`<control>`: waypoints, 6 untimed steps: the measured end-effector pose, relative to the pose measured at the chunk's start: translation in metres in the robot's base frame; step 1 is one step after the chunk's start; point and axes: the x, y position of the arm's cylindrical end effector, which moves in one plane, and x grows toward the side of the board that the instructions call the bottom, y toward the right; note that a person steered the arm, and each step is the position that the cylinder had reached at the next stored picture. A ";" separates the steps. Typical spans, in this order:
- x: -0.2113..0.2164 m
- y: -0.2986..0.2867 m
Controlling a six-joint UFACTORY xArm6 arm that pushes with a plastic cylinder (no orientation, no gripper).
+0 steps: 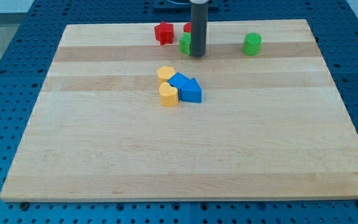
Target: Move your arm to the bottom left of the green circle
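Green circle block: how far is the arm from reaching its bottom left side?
Nothing looks finished. My tip stands at the view's top, against a partly hidden green block, well to the view's left of the round green circle block. A red star-shaped block sits further left. In hand: only this position. Left: slide toward the view's right and stop just below-left of the green circle on the wooden board.

Lab bench, blue pegboard (17, 56), wooden board (185, 149)

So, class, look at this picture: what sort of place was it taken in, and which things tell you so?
Probably a robotics lab bench. A pale wooden board lies on a blue perforated metal table, small coloured plastic blocks such as the green round block sit on it, and my tip ends a dark rod.
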 end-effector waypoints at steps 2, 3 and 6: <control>0.003 -0.011; 0.035 0.007; 0.024 0.143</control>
